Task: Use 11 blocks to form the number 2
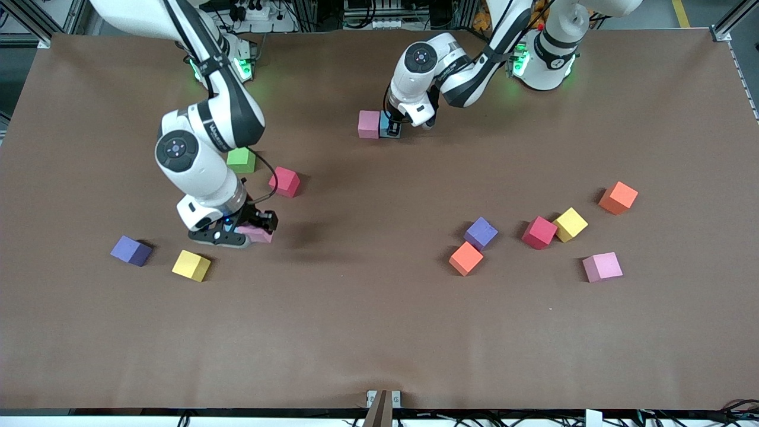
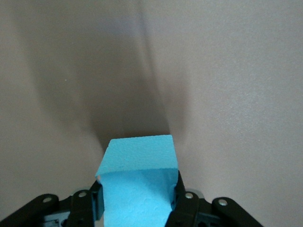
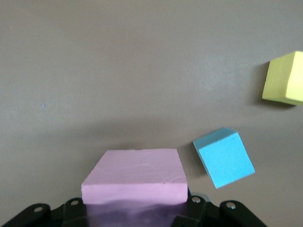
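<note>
My left gripper [image 1: 396, 127] is down at the table [image 1: 356, 320] near the robots' bases, its fingers pinched tight on a light blue block [image 2: 137, 184]. That block sits just beside a pink block [image 1: 369, 124], on the side toward my left arm's end; I cannot tell whether the two touch. My right gripper [image 1: 252, 232] is well above the table toward my right arm's end, clamped on a second pink block [image 3: 137, 176]. In the right wrist view another light blue block [image 3: 223, 157] lies tilted close beside it, and a yellow block [image 3: 284, 78] lies a little way off.

The other blocks lie scattered. Near my right gripper are a green block [image 1: 241, 160], a red block [image 1: 285, 181], a purple block [image 1: 131, 251] and the yellow one [image 1: 191, 265]. Toward my left arm's end sit a second purple block [image 1: 481, 232] with an orange block [image 1: 465, 258] just nearer the camera, a red block [image 1: 539, 232] touching a yellow block [image 1: 570, 224], another orange block [image 1: 618, 197] and a third pink block [image 1: 602, 266]
</note>
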Robot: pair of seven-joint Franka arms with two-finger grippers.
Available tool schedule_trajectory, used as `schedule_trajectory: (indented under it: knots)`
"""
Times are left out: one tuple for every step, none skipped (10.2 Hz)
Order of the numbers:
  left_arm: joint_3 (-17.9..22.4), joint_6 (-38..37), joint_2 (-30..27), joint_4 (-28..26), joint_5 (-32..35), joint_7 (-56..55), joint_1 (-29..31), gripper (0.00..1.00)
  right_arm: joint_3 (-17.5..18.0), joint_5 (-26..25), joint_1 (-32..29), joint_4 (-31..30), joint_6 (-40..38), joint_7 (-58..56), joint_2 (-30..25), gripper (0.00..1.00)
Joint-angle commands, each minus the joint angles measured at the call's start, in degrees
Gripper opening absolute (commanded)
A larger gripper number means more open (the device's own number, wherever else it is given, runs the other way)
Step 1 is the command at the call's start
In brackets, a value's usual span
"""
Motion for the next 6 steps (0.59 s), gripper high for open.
schedule_trajectory:
  knots:
    - [0.0, 0.6, 0.9, 0.9, 1.2, -0.9, 0.3, 0.09, -0.6, 0.2, 1.1, -3.2, -3.6, 0.5, -4.2, 0.53]
    - [0.0, 0.7, 1.1, 1.0, 1.2, -0.9, 0.3, 0.09, -0.6, 0.2, 1.4, -3.2, -3.7, 0.5, -4.3, 0.53]
    - [0.1, 0.6, 1.4, 1.0, 1.2, -0.9, 0.3, 0.09, -0.6, 0.2, 1.7, -3.2, -3.7, 0.6, -4.3, 0.53]
    - [0.1, 0.6, 1.7, 1.1, 1.2, -0.9, 0.2, 0.09, -0.6, 0.2, 2.2, -3.4, -3.8, 1.1, -4.9, 0.53]
    - [0.2, 0.7, 2.1, 1.2, 1.2, -0.9, 0.2, 0.09, -0.6, 0.3, 2.5, -4.0, -5.0, 1.2, -5.7, 0.52]
    - [0.2, 0.6, 2.1, 1.2, 1.2, -0.9, 0.2, 0.09, -0.6, 0.3, 3.0, -4.2, -6.3, 1.3, -6.6, 0.53]
